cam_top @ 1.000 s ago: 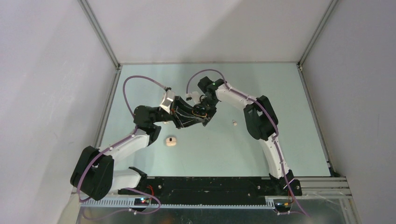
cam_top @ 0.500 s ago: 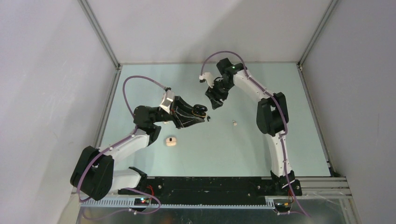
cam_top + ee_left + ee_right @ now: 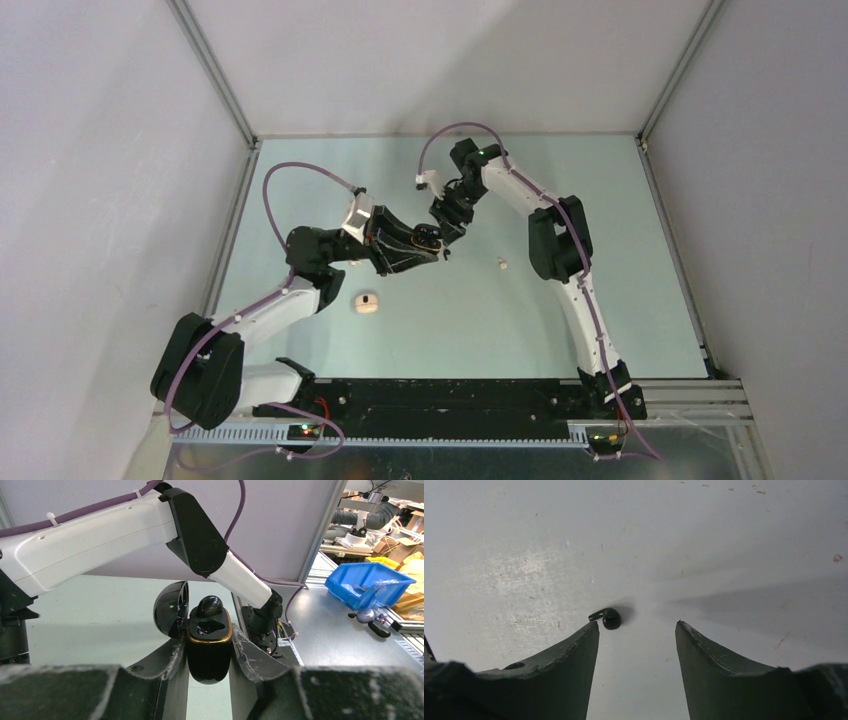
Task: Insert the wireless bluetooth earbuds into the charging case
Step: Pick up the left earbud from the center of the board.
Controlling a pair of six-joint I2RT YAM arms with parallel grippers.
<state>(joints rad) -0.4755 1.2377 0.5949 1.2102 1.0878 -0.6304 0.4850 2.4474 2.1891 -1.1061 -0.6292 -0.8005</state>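
Note:
My left gripper (image 3: 207,641) is shut on a black charging case (image 3: 209,652) with a gold rim, held off the table with its lid (image 3: 170,607) swung open. One black earbud (image 3: 210,606) sits in the case's far socket; the near socket shows empty. My right gripper (image 3: 638,624) hangs open just over the table. A second black earbud (image 3: 610,618) lies loose on the table by the tip of its left finger (image 3: 589,635). From above, the right gripper (image 3: 447,226) is just beyond the left gripper (image 3: 428,243).
A cream-white earbud (image 3: 502,264) lies on the table right of both grippers. A closed beige pebble-shaped case (image 3: 366,302) rests near my left forearm. The right arm (image 3: 200,535) crosses close behind the held case. Side walls enclose the table.
My right gripper pulled away from the held case toward the back, opened wider, then came back down toward the black earbud on the table. The left arm stayed still.

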